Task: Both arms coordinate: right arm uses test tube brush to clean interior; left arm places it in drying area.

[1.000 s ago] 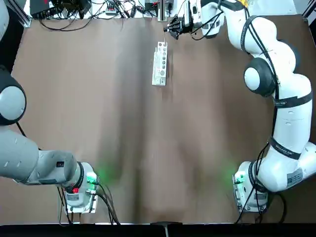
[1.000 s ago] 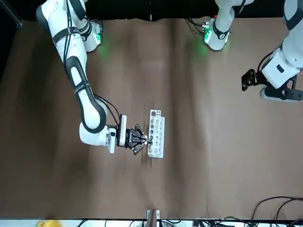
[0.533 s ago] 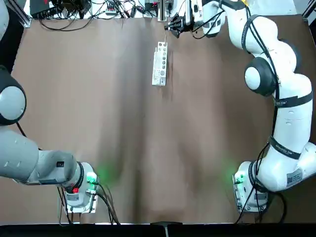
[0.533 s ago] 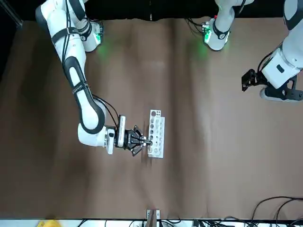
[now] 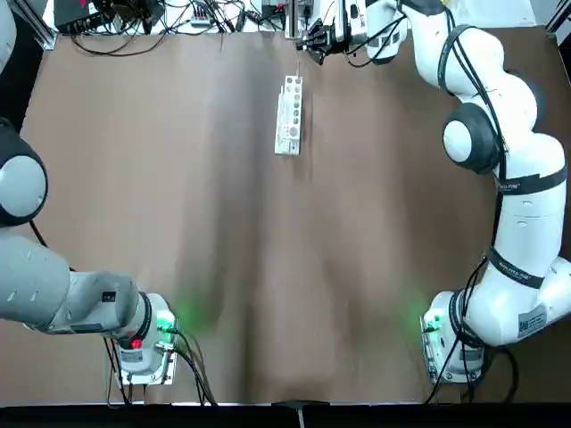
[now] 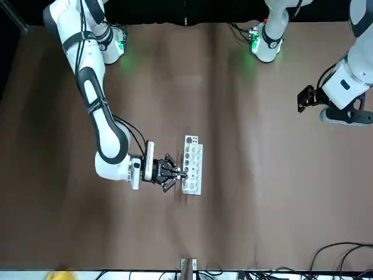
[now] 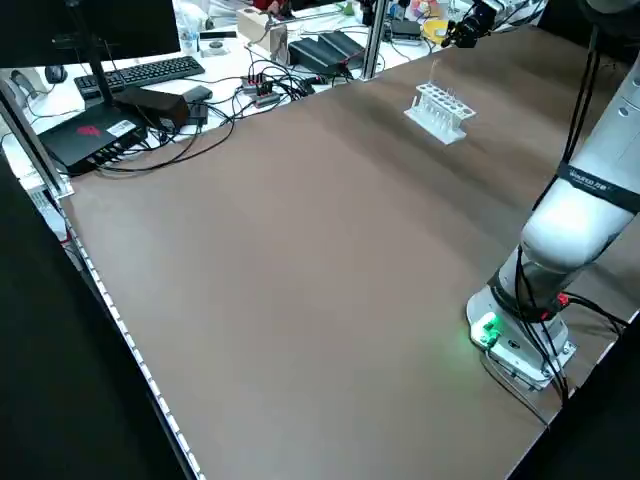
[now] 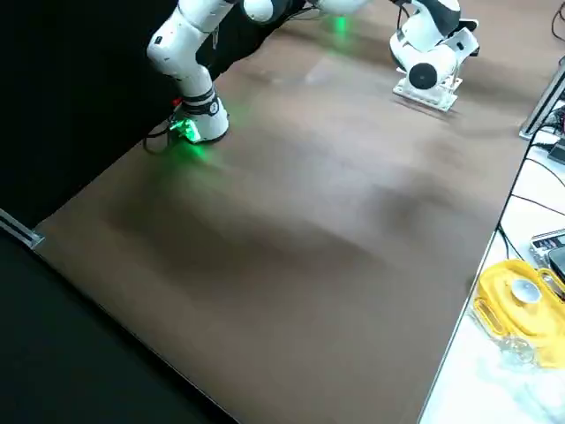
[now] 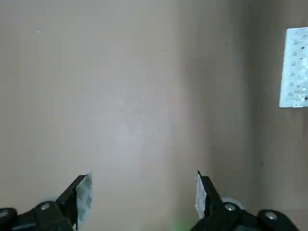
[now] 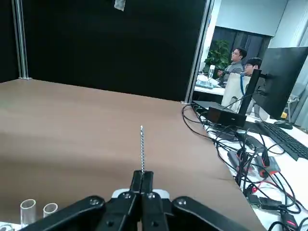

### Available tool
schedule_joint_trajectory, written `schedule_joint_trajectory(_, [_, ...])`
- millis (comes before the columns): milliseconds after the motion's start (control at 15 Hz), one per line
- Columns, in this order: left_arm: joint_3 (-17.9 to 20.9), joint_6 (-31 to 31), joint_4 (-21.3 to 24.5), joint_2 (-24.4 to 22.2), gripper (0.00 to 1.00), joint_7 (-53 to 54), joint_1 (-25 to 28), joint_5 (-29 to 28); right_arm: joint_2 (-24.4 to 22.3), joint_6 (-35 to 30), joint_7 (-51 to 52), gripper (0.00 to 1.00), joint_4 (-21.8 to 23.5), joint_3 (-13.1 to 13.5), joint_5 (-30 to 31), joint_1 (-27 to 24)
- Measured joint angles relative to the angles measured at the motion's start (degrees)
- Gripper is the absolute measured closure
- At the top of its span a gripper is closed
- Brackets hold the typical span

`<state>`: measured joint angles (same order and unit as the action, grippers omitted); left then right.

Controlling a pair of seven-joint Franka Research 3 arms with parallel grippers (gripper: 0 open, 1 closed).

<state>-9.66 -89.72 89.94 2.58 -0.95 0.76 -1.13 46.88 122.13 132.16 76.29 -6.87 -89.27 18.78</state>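
Test tube brush [image 10: 142, 148] clamped between the closed fingers of the right gripper [image 10: 143, 179], seen in the right wrist view as a thin straight stick rising from the fingertips at lower centre, its bristled part ending near mid-frame. Held up off the brown table [image 5: 178, 178], not touching the rack. In the top view, right gripper [image 5: 314, 37] at the upper centre edge, just beyond the far end of the white test tube rack [image 5: 288, 115], which lies lengthwise below it in the upper middle. In the front view, same gripper [image 6: 175, 172] at lower centre-left, pointing toward the rack [image 6: 192, 164] just to its right. In the left side view, rack [image 7: 439, 110] standing at upper right with the gripper [image 7: 462, 27] above it near the top edge. Two clear glass tube mouths [image 10: 28, 206] visible at the lower left corner of the right wrist view.

Right arm [image 5: 500, 152] stretched along the right side of the top view, cable strapped along its links. Left arm [image 5: 53, 294] folded at lower left, well apart from the rack. Left gripper [image 9: 142, 199] hanging over bare table, fingers spread wide with nothing between them; rack [image 9: 294, 67] only at the right edge of that wrist view.

Desks with cables, a monitor [image 10: 281, 82] and two seated people [image 10: 240, 62] at the right of the right wrist view.
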Motion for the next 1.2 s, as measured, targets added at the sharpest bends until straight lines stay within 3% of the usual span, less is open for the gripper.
schedule_joint_trajectory(1200, [0.1, -1.3, 0.0, 0.6, 0.00, -0.4, 0.0, 0.0, -2.1, -2.6, -5.1, 0.99, -0.7, 0.1, -0.2, -0.8])
